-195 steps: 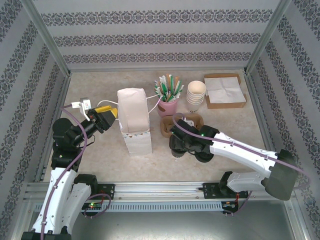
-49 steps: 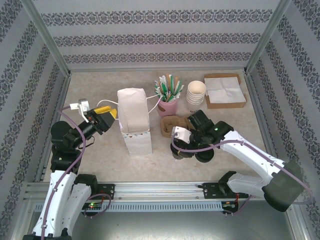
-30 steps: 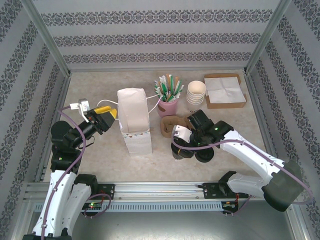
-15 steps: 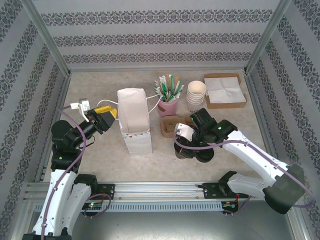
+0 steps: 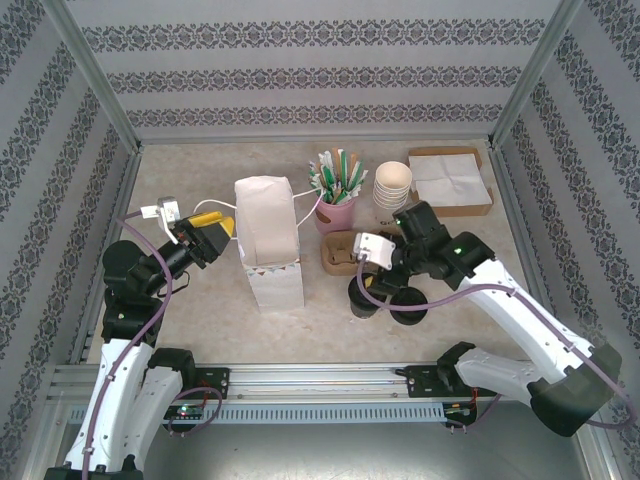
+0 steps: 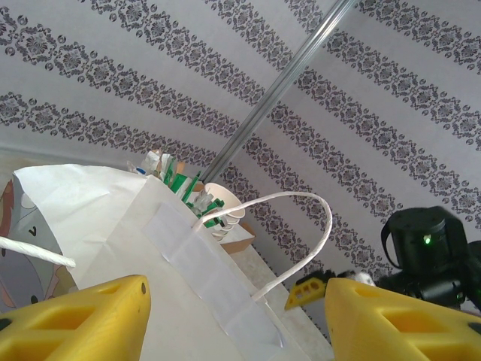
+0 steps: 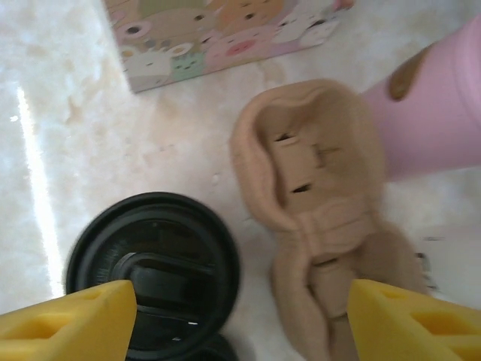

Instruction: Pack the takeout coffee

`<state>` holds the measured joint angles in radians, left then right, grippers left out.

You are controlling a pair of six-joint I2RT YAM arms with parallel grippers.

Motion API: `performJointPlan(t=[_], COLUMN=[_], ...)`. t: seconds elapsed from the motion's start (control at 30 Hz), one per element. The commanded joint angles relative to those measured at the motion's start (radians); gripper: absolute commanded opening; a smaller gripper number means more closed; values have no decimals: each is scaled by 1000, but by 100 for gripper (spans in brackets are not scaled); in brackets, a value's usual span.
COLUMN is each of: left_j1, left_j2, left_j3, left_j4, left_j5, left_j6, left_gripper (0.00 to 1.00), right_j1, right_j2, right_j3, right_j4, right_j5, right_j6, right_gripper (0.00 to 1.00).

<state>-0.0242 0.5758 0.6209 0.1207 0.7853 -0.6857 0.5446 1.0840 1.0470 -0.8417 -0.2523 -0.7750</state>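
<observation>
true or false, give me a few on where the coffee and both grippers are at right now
1. The right gripper is shut on the takeout coffee. False: it is open and holds nothing.
2. The takeout coffee is capped. True.
3. The takeout coffee sits inside the white bag. False: it stands on the table, beside the cardboard cup carrier.
4. The left gripper is open. True.
</observation>
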Motion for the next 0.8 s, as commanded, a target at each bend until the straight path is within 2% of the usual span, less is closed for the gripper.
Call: performJointPlan(t=[0.0,0.17,0.37,0.43,0.7,0.77], left_j1=[2,1,1,1,2,2], left_j2=[-14,-22,-8,-3,0,-1], left_j3=[3,3,11,12,12,11], left_j4=[47,52,61,69,73,70], left_j5=[14,15,42,52,45,47], left_j6=[13,6,7,2,2,6], left_gripper=[63,64,65,65,67,67], right_j1=[-58,-146,-217,-231,-234,-234], right_j2=[46,200,405,455,552,572], right_j3=[90,187,281,312,303,306], right_j4=[-5,-35,-75,-110,-119,-127], right_j5=[-53,-143,-189,-224,-204,-202], right_j6=[-170,-273,-368,-396,-455,-456], right_gripper=[70,64,48,49,51,54])
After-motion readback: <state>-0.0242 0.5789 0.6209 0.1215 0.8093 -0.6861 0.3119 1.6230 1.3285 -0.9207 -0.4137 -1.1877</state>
